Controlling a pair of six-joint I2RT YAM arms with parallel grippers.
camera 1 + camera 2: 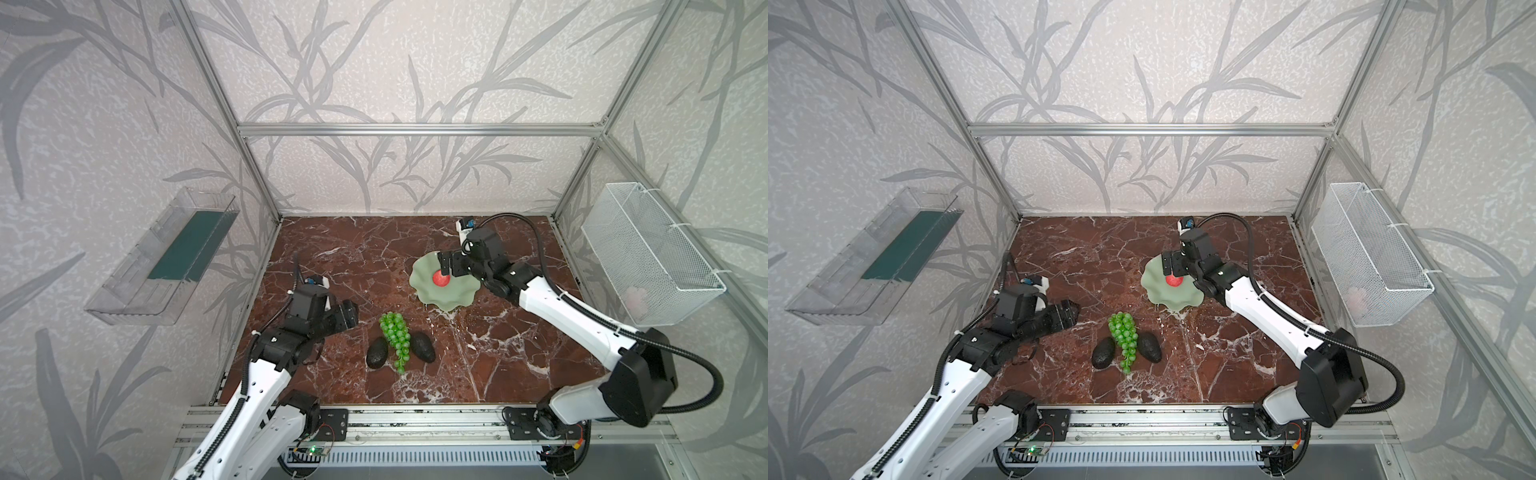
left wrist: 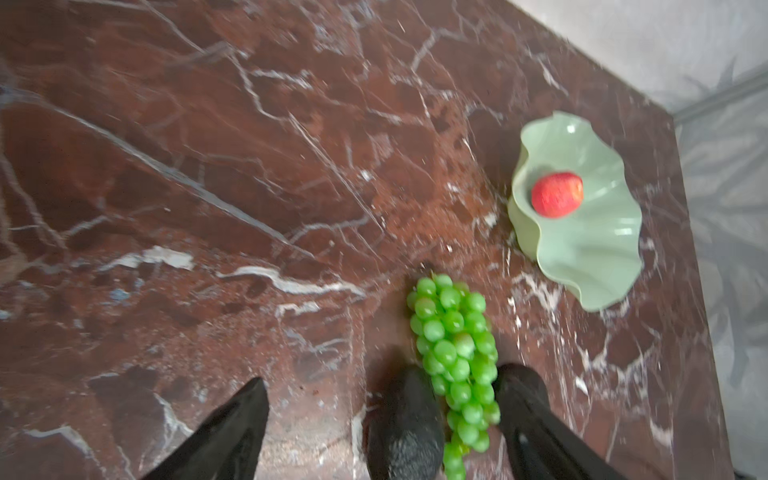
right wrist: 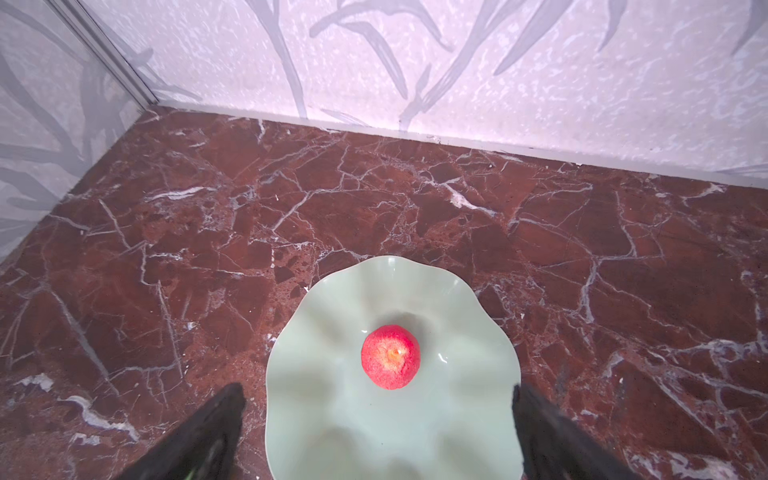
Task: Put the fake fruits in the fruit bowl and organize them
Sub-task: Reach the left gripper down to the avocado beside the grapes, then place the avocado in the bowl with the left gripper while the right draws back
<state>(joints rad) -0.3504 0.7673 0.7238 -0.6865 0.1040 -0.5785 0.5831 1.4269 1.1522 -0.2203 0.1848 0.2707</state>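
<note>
Right gripper (image 3: 378,390): jaws spread wide above the fruit bowl (image 3: 332,415)
Apple (image 3: 390,357): free in the bowl, just beyond the fingertips
Left gripper (image 2: 386,378): jaws apart, empty, near the grapes (image 2: 453,353)

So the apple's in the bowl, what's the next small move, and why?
Probably lift the right gripper straight up, clear of the fruit bowl. Its jaws stand open and the apple lies free in the bowl, so that placement looks done. The grapes and avocados lie on the table, not yet placed.
</note>
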